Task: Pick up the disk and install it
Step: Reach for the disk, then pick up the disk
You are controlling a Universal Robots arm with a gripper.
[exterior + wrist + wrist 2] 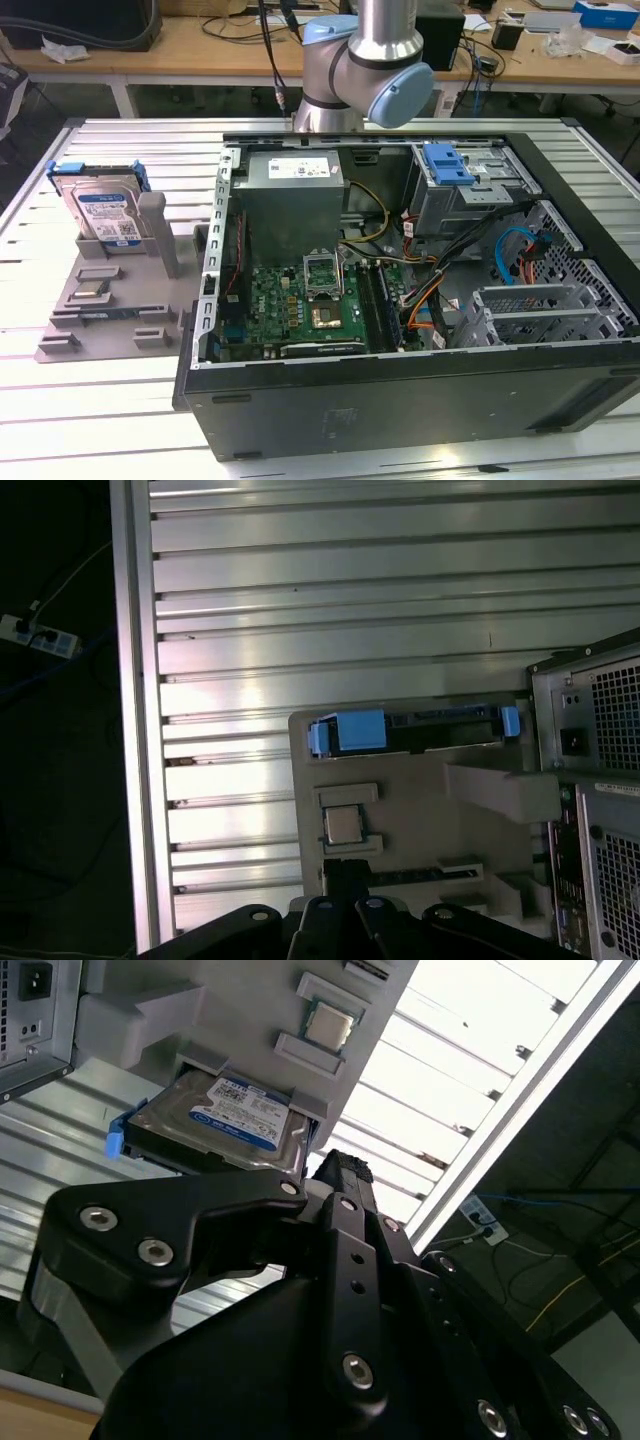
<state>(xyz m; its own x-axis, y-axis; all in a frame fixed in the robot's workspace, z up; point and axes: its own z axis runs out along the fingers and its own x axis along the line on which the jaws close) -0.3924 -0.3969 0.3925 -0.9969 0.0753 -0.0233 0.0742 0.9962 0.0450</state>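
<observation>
Disk (105,215): one flat silver-grey hard drive with a blue-and-white label on its face, framed by a blue plastic bracket whose ends show at its corners. It stands on edge, leaning back, in a slot at the far end of a single grey plastic holder tray (115,310). The tray lies on the ribbed aluminium table (60,420) on the exterior view's left, just beside the open computer case (400,400) and outside it. In the second wrist view the disk (240,1115) shows its label; in the first wrist view the disk (420,730) is seen edge-on, with the blue bracket ends on both sides.

One processor chip (343,825) rests in a pocket of the same tray, nearer than the disk. Inside the case sit one grey power-supply box (293,185) and one bright-blue latch plate (447,165).

The one robot arm (365,60) rises beyond the far side of the case. Its gripper (345,880) hangs above the tray, well apart from the disk, its fingers together and holding nothing; the second wrist view shows the gripper (345,1170) pointing toward the disk.
</observation>
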